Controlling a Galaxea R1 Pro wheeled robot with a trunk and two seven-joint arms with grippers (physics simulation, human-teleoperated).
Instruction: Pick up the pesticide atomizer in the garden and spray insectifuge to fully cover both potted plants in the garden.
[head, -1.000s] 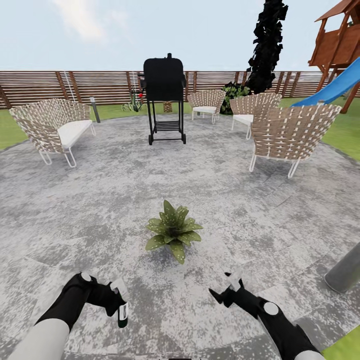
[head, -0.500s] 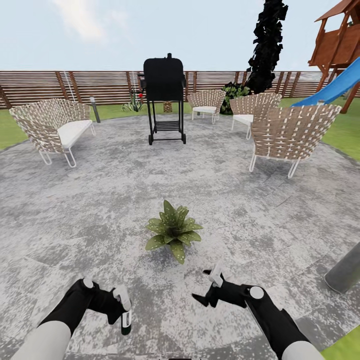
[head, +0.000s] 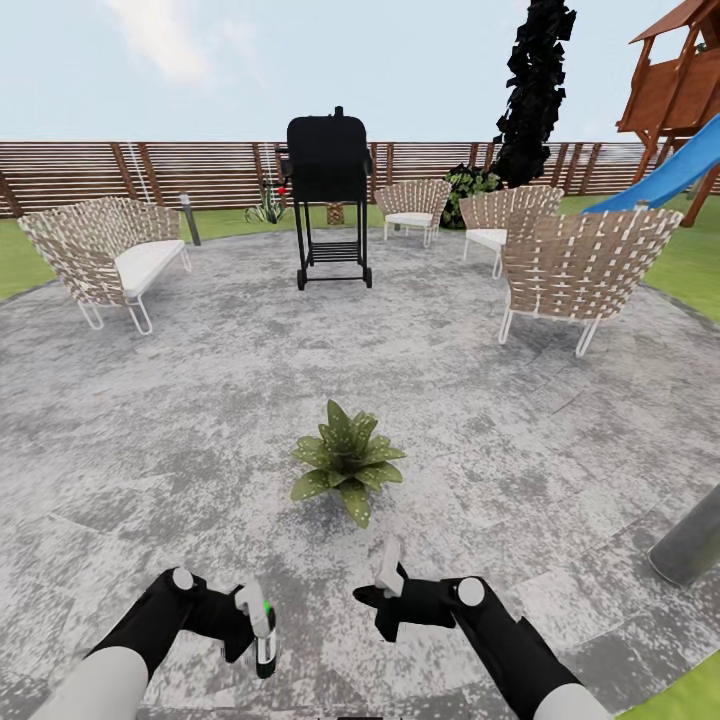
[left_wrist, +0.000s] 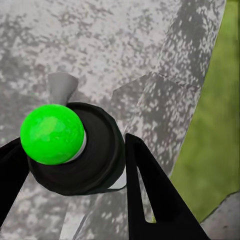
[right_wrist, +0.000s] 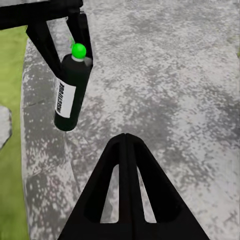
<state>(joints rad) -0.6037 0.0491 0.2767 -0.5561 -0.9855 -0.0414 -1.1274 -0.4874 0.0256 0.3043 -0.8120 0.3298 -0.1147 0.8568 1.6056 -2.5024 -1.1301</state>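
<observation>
The pesticide atomizer (head: 266, 645) is a dark bottle with a white label and a bright green top. It hangs high above the stone patio with my left gripper (head: 252, 622) shut on its neck. The left wrist view looks down on its green ball (left_wrist: 52, 134), the black fingers (left_wrist: 150, 190) on either side of the cap. The right wrist view has the atomizer (right_wrist: 72, 90) ahead and to one side. My right gripper (head: 383, 592) is shut and empty, close beside the atomizer. One potted plant (head: 347, 460) with speckled leaves stands on the patio just ahead, between both arms.
A black grill (head: 328, 190) stands mid-patio beyond the plant. Woven chairs (head: 578, 268) ring the patio, with a woven sofa (head: 105, 255) at left. A grey post (head: 690, 540) rises at the near right. The slat fence (head: 200, 172) and a blue slide (head: 680, 165) lie behind.
My right arm has swung left toward the atomizer. The left gripper has drifted slightly right with the bottle, whose green top now shows.
</observation>
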